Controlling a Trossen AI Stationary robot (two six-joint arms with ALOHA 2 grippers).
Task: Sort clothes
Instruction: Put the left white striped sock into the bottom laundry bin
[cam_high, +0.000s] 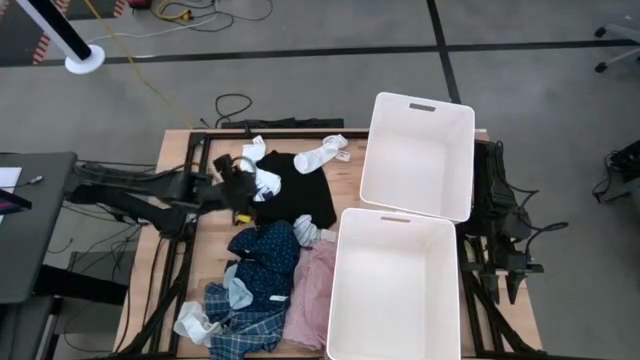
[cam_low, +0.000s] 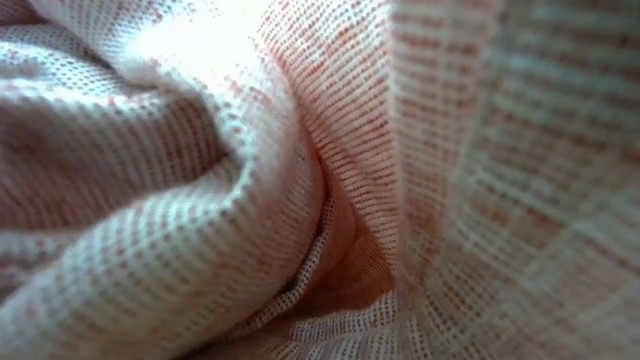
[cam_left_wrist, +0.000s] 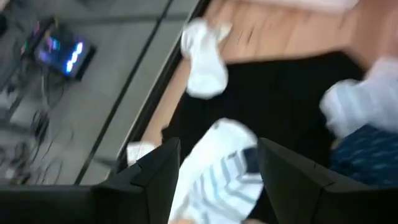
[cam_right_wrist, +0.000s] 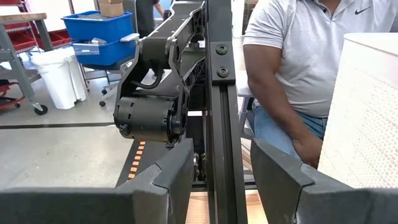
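Note:
My left gripper (cam_high: 243, 190) is open at the table's far left, over a white and grey-striped sock (cam_high: 266, 183). The sock lies bunched on the left edge of the black shirt (cam_high: 305, 190) and shows between my fingers in the left wrist view (cam_left_wrist: 217, 174). Two more white socks lie at the far edge (cam_high: 322, 154) (cam_high: 252, 151). The navy dotted piece (cam_high: 266, 260), the pink piece (cam_high: 312, 292) and the blue plaid shirt (cam_high: 240, 330) lie heaped at the near left. My right gripper (cam_right_wrist: 221, 168) is open and empty over the table's right edge. My left gripper's fingers (cam_left_wrist: 158, 171) stand on either side of the striped sock's grey-striped part (cam_left_wrist: 231, 169), coming from the table's left. I cannot tell whether they touch it. The sock lies on the black shirt.
Two large white bins fill the table's right half, one far (cam_high: 372, 150) and one near (cam_high: 335, 290). The pink cloth (cam_low: 300, 180) fills the low view right at the lens. A person (cam_right_wrist: 298, 68) sits behind the frame beyond the table's near side.

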